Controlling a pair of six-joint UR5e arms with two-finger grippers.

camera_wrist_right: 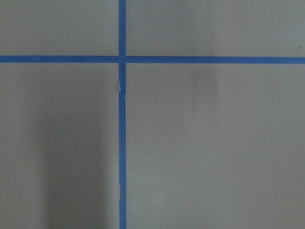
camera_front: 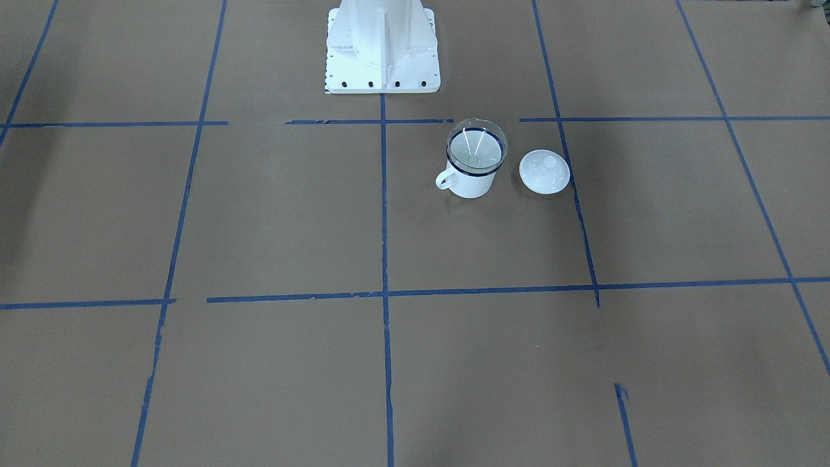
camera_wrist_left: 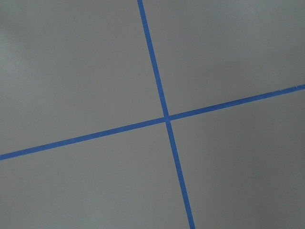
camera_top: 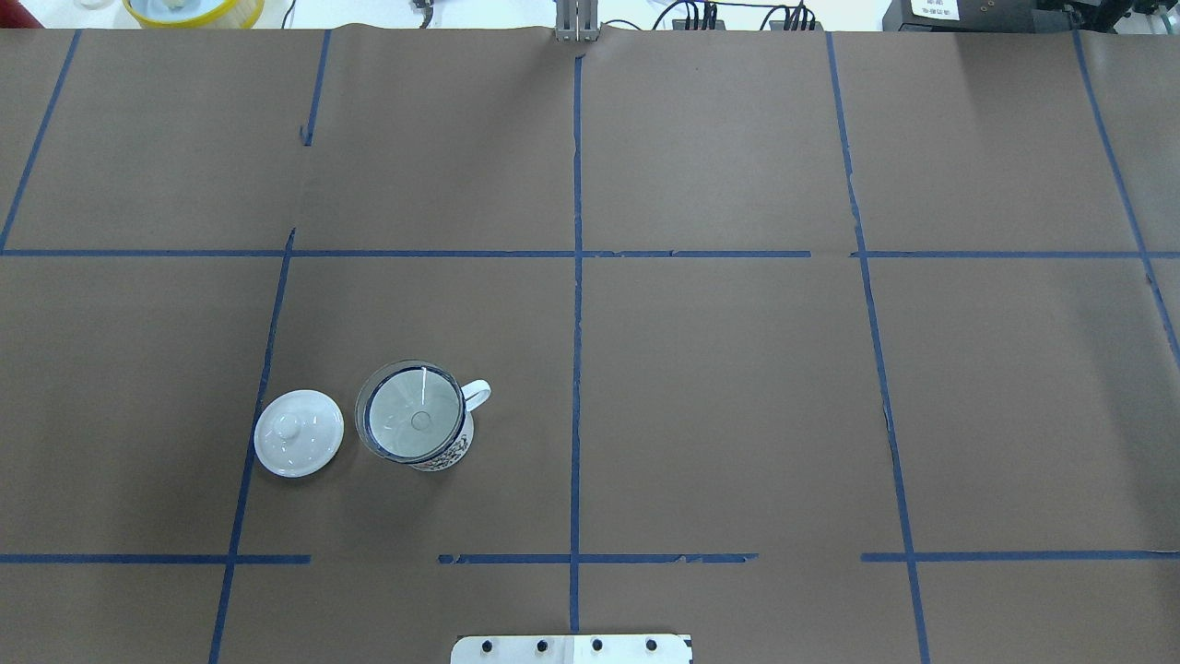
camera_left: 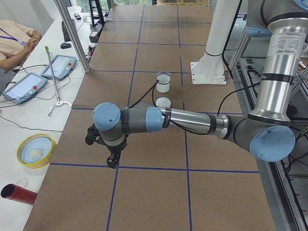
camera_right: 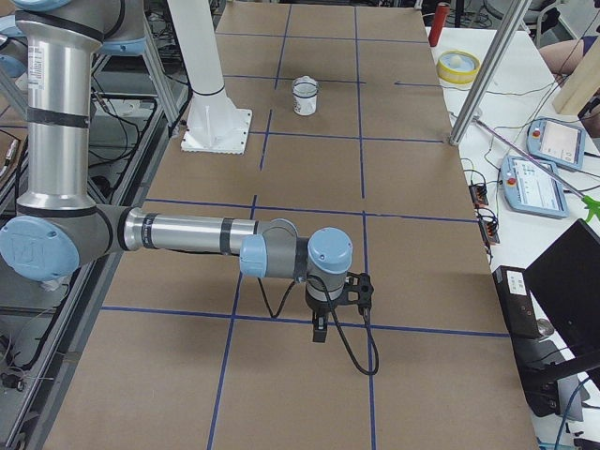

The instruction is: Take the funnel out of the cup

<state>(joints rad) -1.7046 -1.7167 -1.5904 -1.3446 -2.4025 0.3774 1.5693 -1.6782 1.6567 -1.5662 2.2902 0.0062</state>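
Note:
The white enamel cup [camera_front: 472,183] with a dark blue rim stands upright on the brown table, on the robot's left side near its base. The clear funnel [camera_front: 476,148] sits in its mouth, rim resting on the cup's rim, spout down. Both also show in the overhead view, the funnel [camera_top: 412,420] inside the cup [camera_top: 458,450]. My left gripper [camera_left: 112,162] hangs over the table's left end, far from the cup [camera_left: 163,83]. My right gripper [camera_right: 321,333] hangs over the table's right end, far from the cup [camera_right: 305,96]. Both are open.
A white domed lid [camera_front: 544,171] with a knob lies next to the cup, on the side away from its handle. The robot's white base [camera_front: 382,45] stands behind the cup. A yellow bowl [camera_left: 36,150], teach pendants and an operator [camera_left: 17,38] are beyond the table's far edge.

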